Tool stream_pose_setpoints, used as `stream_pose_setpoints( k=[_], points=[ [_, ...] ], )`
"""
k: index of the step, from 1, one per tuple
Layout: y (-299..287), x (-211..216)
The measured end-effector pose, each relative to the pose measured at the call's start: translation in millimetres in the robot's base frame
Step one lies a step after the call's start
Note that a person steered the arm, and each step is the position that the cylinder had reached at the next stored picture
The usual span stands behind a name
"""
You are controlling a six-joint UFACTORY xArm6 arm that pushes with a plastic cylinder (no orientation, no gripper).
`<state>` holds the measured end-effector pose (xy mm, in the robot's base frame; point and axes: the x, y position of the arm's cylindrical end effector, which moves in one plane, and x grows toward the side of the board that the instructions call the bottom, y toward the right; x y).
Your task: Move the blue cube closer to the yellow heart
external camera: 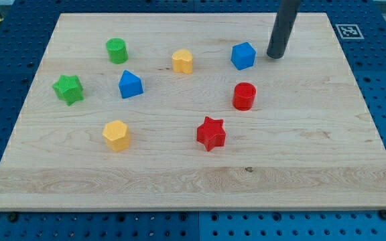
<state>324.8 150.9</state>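
The blue cube (pixel 243 55) sits near the view's top, right of centre, on the wooden board (pixel 193 181). The yellow heart (pixel 182 61) lies to its left, about a block and a half's width away. My tip (pixel 275 57) rests on the board just right of the blue cube, with a small gap between them. The dark rod rises from it out of the view's top.
A red cylinder (pixel 244 96) lies just below the blue cube and a red star (pixel 211 133) lower down. A second blue block (pixel 131 84), a green cylinder (pixel 116 51), a green star (pixel 68 89) and a yellow hexagon (pixel 116 135) lie at the left.
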Motion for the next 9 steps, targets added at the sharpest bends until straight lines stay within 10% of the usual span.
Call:
stream_pose_setpoints(
  k=[9],
  points=[
    [-74.7, 1.9]
  ],
)
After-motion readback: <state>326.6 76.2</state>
